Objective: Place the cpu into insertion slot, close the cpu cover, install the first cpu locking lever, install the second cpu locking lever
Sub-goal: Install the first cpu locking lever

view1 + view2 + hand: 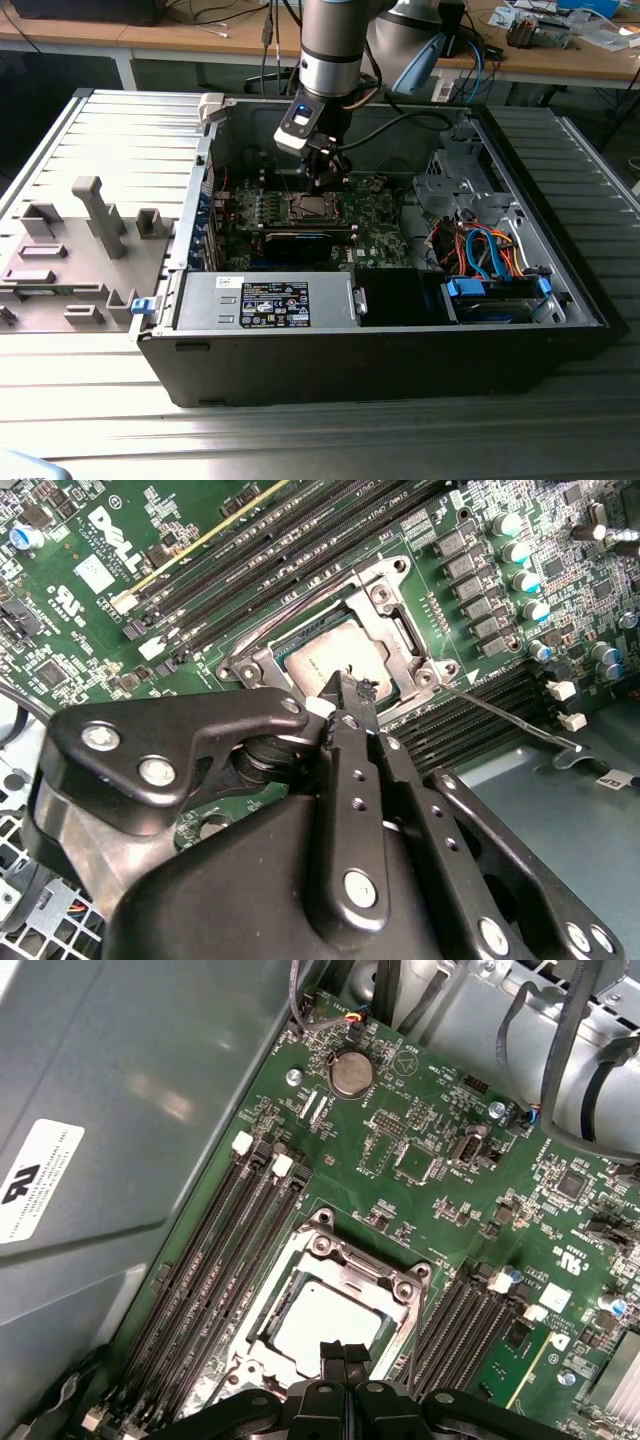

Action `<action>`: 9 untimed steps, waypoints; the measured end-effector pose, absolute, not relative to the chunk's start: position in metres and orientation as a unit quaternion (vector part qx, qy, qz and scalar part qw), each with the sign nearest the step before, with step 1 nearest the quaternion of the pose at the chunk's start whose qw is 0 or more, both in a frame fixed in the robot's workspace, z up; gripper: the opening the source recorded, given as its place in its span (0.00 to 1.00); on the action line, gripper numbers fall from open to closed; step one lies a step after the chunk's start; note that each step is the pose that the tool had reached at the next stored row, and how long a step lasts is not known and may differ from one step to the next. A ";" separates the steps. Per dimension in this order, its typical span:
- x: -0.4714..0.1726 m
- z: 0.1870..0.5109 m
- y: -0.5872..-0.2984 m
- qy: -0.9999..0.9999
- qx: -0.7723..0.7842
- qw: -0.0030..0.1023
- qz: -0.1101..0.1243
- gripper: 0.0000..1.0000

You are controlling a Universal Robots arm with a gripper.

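The cpu point(330, 658) point(322, 1322) lies flat in the insertion slot point(312, 208) on the green motherboard. The silvery cpu cover point(395, 630) point(345, 1265) lies down around it, and the chip shows through its window. One thin wire lever point(510, 717) sticks out from a socket corner across the black memory slots. A second lever point(300, 600) runs along the socket's edge. My gripper point(345, 692) point(343, 1352) point(322, 178) hovers just above the edge of the chip and cover, fingers shut together with nothing between them.
The board sits deep in an open black computer case point(350, 350), with its walls on all sides. Long memory slots point(220, 1260) flank the socket. Orange and blue cables point(480, 250) and a drive cage fill the exterior view's right. A grey fixture tray point(70, 250) stands on the left.
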State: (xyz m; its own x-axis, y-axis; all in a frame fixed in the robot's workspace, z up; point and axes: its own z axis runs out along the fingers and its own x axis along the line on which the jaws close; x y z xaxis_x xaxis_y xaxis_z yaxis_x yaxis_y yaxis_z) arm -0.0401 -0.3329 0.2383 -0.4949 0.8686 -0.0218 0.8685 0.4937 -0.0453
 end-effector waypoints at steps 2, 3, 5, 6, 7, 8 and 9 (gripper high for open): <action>-0.040 0.238 -0.333 -0.865 -0.501 0.002 0.025 0.11; -0.040 0.238 -0.333 -0.865 -0.500 0.002 0.025 0.11; -0.040 0.238 -0.333 -0.866 -0.499 0.002 0.025 0.11; -0.040 0.238 -0.333 -0.867 -0.498 0.002 0.025 0.11; -0.040 0.238 -0.333 -0.867 -0.497 0.002 0.025 0.11; -0.040 0.238 -0.333 -0.868 -0.496 0.002 0.025 0.11; -0.040 0.238 -0.333 -0.868 -0.496 0.002 0.025 0.11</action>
